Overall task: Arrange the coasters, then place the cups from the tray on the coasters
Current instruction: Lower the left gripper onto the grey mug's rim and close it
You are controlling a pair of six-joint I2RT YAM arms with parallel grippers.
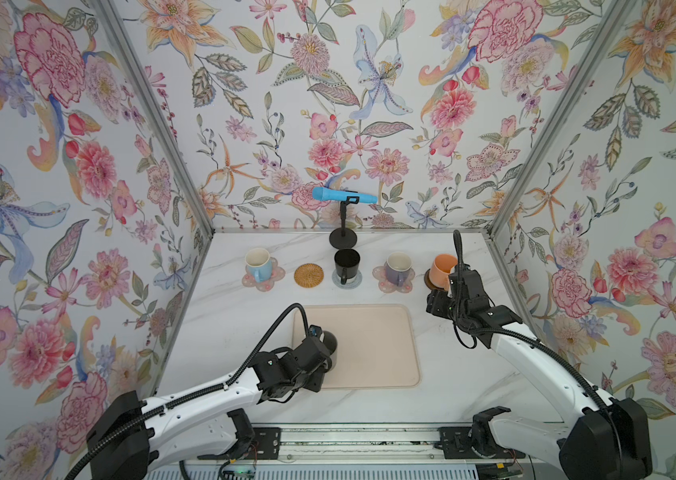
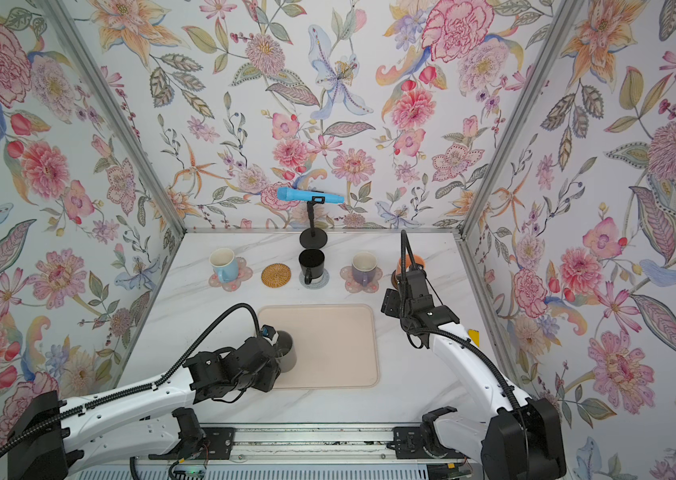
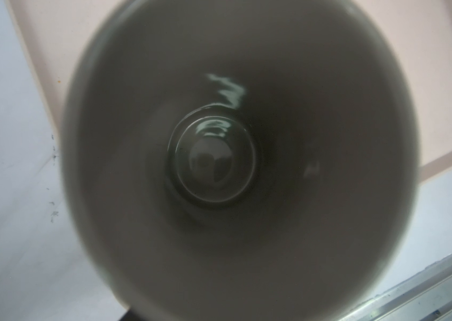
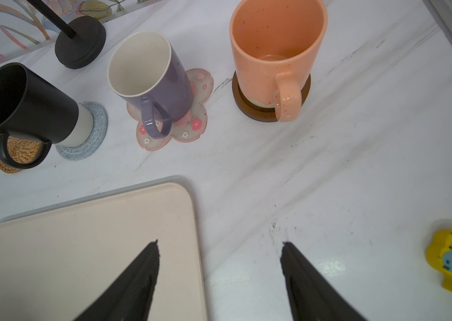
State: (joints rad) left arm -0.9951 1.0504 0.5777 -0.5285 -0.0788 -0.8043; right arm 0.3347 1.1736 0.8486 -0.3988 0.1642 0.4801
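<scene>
The marble surface [image 1: 240, 320] carried the beige tray [image 1: 377, 345], which held only the grey cup [image 2: 286, 353] at its left edge. The left tool [image 2: 274, 353] was down over that cup, and its grip could not be told. The right tool [image 4: 220, 243] hung wide and empty by the tray's far right corner. The light blue cup [image 1: 257, 264], black cup [image 1: 346, 266], purple cup [image 1: 397, 268] and orange cup [image 1: 441, 269] stood on coasters [image 1: 404, 286] along the back. The rattan coaster [image 1: 308, 275] lay bare.

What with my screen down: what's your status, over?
Left claw at grey mug on tray, grip unclear. Right claw open, empty. Woven coaster bare. Nothing blocking it.
</scene>
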